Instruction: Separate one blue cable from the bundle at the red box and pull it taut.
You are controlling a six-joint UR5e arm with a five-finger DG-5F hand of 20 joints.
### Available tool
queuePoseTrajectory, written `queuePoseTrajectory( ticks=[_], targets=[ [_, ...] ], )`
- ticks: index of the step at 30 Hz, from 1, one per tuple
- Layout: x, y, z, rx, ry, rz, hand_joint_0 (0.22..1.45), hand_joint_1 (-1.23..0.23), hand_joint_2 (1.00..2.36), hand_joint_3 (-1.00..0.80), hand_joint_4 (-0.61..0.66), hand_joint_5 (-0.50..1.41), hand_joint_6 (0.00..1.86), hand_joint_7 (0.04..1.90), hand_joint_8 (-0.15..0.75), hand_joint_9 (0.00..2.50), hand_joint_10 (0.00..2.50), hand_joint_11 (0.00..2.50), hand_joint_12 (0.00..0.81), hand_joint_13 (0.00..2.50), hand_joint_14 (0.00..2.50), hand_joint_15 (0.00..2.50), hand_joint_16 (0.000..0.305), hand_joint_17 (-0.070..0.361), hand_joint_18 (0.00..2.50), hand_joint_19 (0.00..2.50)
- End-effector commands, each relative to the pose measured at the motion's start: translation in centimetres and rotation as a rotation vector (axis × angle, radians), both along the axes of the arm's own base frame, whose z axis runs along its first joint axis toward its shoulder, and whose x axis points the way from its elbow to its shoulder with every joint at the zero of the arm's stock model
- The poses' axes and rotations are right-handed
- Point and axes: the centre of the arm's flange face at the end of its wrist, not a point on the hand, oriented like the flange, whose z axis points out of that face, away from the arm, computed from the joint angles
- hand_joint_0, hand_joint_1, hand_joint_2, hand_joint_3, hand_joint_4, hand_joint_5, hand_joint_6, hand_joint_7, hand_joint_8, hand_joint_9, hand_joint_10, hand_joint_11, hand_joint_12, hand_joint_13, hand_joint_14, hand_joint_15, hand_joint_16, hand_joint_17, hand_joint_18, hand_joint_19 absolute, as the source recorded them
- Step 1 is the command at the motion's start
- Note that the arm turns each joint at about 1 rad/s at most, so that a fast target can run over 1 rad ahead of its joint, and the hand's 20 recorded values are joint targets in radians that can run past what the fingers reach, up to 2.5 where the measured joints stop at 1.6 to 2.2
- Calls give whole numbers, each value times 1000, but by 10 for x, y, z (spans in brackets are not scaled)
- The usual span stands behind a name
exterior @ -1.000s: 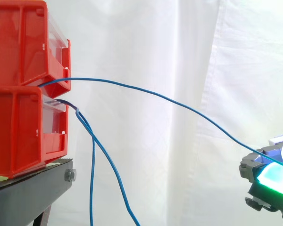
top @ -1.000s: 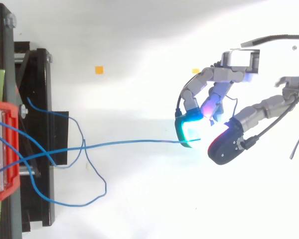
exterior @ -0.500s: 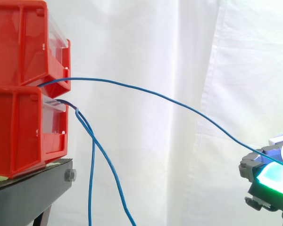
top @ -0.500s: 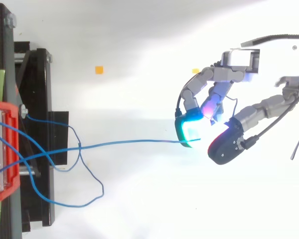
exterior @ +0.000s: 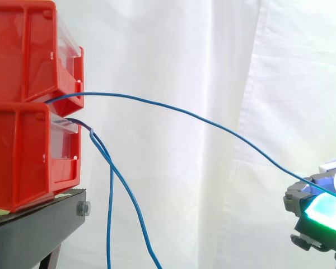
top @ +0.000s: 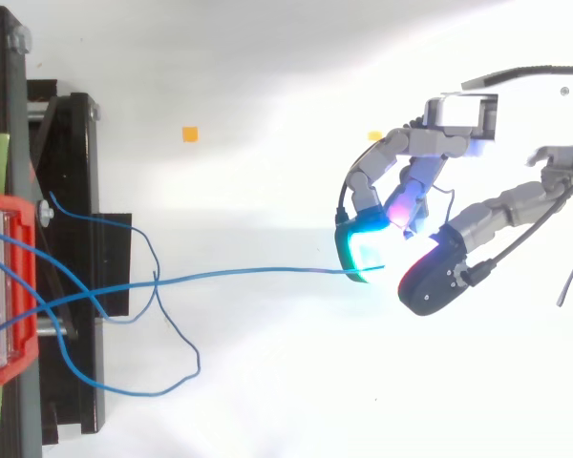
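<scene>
The hand [top: 418, 143] was curled, with its fingers [top: 361, 239] pinched on the end of one blue cable [top: 258, 274]. From the fingers, that cable ran away to the red bins [exterior: 28, 106], which stood well apart from them. In the side view it rose in a shallow arc and was not drawn straight. The other blue cables [exterior: 109, 190] hung in loose loops beside the bins and the black stand [exterior: 33, 230], far from the fingers.
</scene>
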Motion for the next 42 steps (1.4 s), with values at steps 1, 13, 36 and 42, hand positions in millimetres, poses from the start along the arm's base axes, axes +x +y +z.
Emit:
queuePoseTrajectory(
  ticks=[1,13,36,42],
  targets=[
    [0,0,1,0,-1,0,830,-781,1006,-407,-208,-193,965,1264,330,1138,18,1083,393,1042,24,703,50,112,897,903],
    [0,0,0,0,0,0,830,-784,1007,-406,-201,-193,965,1256,335,1126,20,1057,394,1040,23,705,50,113,896,901],
    [0,0,-1,0,2,0,825,-791,1007,-404,-190,-193,963,1255,337,1115,18,1034,395,1038,22,699,50,112,901,896],
    [0,-1,1,0,-1,-1,825,-791,1007,-405,-187,-193,963,1256,336,1113,18,1043,395,1039,22,699,50,112,902,896]
  ],
)
